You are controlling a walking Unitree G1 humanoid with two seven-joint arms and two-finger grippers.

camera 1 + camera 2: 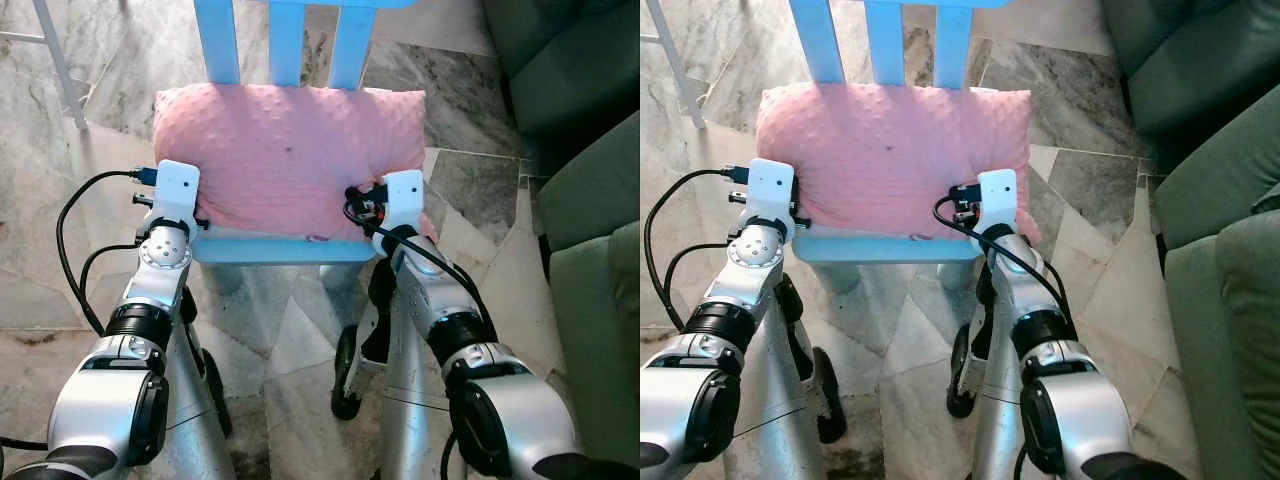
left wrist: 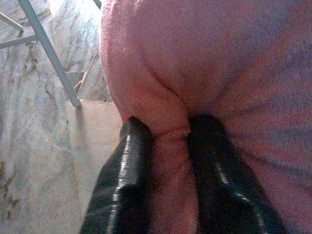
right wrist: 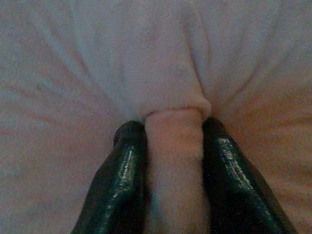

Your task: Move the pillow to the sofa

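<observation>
Pink and plush, the pillow (image 1: 290, 160) lies on the light-blue chair (image 1: 285, 45) at my 12 o'clock, its near edge just behind the seat's front edge. My left gripper (image 2: 165, 139) and right gripper (image 3: 173, 129) each pinch a fold of that near edge. Green sofa (image 1: 590, 230) waits at 3 o'clock, with marble floor (image 1: 470, 190) between it and the chair.

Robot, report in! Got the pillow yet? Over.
Left gripper and right gripper both pinching pink pillow. Pillow on blue chair. Green sofa to the right.
</observation>
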